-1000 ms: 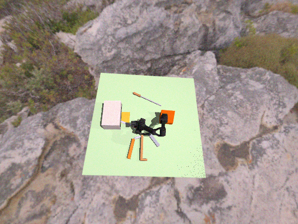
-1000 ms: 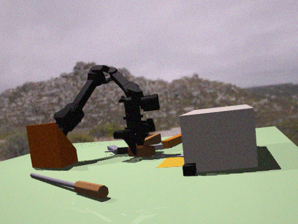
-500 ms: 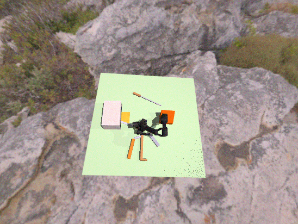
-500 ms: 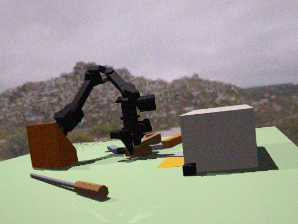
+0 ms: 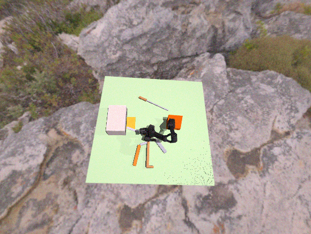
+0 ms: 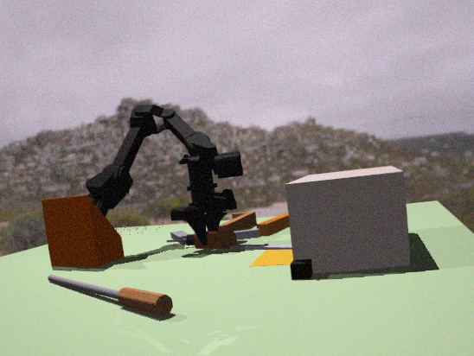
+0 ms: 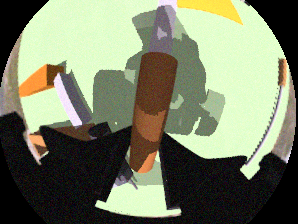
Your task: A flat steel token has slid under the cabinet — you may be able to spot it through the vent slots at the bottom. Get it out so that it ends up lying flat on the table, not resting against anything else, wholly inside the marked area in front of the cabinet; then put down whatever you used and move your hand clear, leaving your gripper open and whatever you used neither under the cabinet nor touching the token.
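The token is not visible. The pale cabinet [image 5: 117, 119] [image 6: 346, 220] stands on the table, with the yellow marked area [image 5: 131, 122] [image 6: 272, 258] [image 7: 212, 7] in front. My gripper [image 6: 208, 237] [image 7: 146, 131] points down, low over the table, shut on the brown-orange handle [image 6: 222, 240] [image 7: 156, 85] of a tool. The tool's thin grey blade [image 5: 130, 129] [image 6: 264, 247] [image 7: 162, 32] stretches to the cabinet's front, along one side of the yellow area. Its tip is hidden; I cannot tell whether it is under the cabinet.
Beside the arm lie an orange-handled tool [image 5: 137, 154], an L-shaped brown piece [image 5: 147, 154] and a grey bar [image 5: 162, 147]. A rod with a brown handle [image 5: 142, 98] [image 6: 144, 300] lies on the other side. A small black block [image 6: 301, 269] is by the cabinet's corner. The arm's base is orange [image 6: 78, 233].
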Robot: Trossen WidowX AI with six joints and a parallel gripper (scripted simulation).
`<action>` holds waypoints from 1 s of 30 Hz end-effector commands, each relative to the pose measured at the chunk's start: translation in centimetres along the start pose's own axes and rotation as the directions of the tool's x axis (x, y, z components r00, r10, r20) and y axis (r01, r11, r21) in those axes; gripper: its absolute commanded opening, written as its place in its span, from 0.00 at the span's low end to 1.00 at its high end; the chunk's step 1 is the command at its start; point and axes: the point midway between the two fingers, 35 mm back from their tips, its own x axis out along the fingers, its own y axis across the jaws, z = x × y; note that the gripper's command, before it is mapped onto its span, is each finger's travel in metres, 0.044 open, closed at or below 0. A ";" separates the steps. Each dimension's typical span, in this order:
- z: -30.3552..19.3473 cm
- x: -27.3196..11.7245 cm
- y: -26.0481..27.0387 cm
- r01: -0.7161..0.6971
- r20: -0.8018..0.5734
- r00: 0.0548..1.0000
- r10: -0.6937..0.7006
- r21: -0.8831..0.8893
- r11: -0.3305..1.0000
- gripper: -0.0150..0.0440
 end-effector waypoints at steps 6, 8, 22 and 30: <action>-1.2 0.1 0.0 0.001 -0.004 1.000 -0.001 0.006 1.000 0.25; -1.4 0.1 0.0 0.001 -0.004 1.000 -0.001 0.006 1.000 0.25; -1.8 -0.2 0.4 0.001 -0.003 1.000 -0.001 -0.003 1.000 0.25; -1.8 -0.1 0.4 0.002 -0.004 1.000 -0.002 -0.002 1.000 0.48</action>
